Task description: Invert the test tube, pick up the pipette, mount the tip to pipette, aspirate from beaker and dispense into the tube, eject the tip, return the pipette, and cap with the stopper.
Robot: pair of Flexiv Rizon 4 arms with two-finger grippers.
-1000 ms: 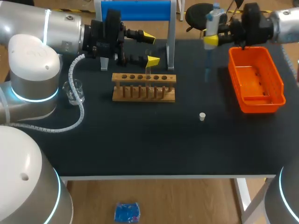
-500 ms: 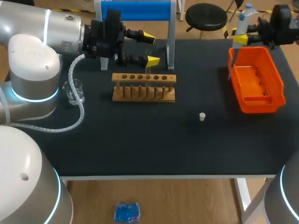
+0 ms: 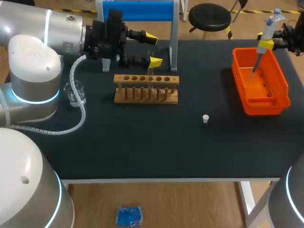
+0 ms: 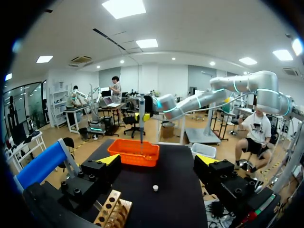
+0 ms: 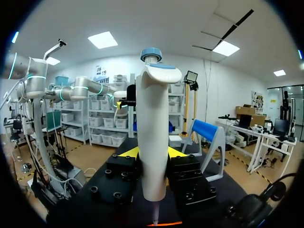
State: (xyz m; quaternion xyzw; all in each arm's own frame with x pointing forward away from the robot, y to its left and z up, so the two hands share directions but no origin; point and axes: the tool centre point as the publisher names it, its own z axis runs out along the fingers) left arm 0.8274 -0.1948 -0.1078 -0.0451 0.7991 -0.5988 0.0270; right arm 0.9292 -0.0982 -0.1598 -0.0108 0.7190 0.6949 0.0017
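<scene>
Two robot arms reach over a black table [image 3: 142, 147]. At the upper right of the frame, the right gripper [image 3: 265, 44] is clenched on a white pipette [image 3: 269, 29]. The pipette is tilted, with its thin tip pointing down into the orange bin [image 3: 281, 90]. At the upper left, the left gripper [image 3: 153, 49] hangs with its fingers spread and grasps nothing, just behind the wooden rack [image 3: 146, 96]. A clear beaker [image 3: 75, 92] stands at the left. A small white stopper [image 3: 205, 118] sits right of centre.
</scene>
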